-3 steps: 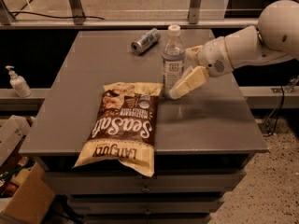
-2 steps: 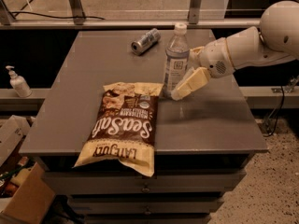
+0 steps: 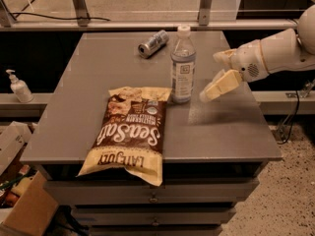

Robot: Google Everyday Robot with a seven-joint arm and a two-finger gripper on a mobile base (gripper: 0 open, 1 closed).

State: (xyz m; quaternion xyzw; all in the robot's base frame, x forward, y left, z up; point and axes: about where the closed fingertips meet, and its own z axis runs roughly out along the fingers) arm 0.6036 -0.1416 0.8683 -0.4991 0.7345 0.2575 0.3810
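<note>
A clear water bottle (image 3: 182, 65) with a white cap stands upright near the middle of the grey table (image 3: 98, 77). My gripper (image 3: 211, 76) hovers just right of it, open, with nothing between its cream fingers (image 3: 220, 85) and a gap between them and the bottle. A brown and cream Sea Salt chip bag (image 3: 130, 132) lies flat in front of the bottle, reaching the table's front edge. A silver can (image 3: 153, 43) lies on its side at the back, left of the bottle.
A hand-sanitizer pump bottle (image 3: 18, 86) sits on a low ledge to the left. Cardboard boxes (image 3: 22, 200) are on the floor at the lower left. A railing runs behind the table. Drawers sit under the tabletop.
My gripper has drawn back to the right, away from the water bottle, which stays upright in place. The bag and the can have not moved.
</note>
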